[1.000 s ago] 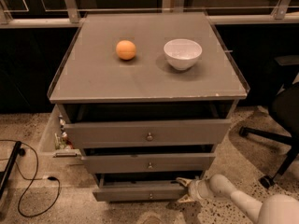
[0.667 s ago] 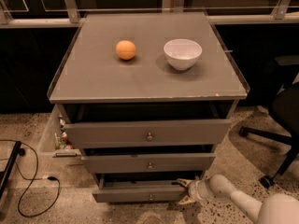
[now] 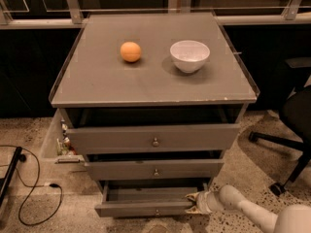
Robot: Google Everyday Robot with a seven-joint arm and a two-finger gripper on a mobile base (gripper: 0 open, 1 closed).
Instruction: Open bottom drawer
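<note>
The bottom drawer [image 3: 146,208] is the lowest grey front of the cabinet, with a small round knob [image 3: 156,211]. It stands pulled out, and its plain grey tray [image 3: 146,194] shows from above. My gripper [image 3: 195,201] is at the drawer's right front corner, on the end of a white arm [image 3: 243,207] that comes in from the lower right. It touches the top edge of the drawer front there.
Above are the middle drawer [image 3: 154,169] and the top drawer [image 3: 153,139], both slightly out. An orange [image 3: 130,51] and a white bowl [image 3: 189,56] sit on the cabinet top. An office chair [image 3: 291,130] stands right. A cable [image 3: 34,188] lies on the floor left.
</note>
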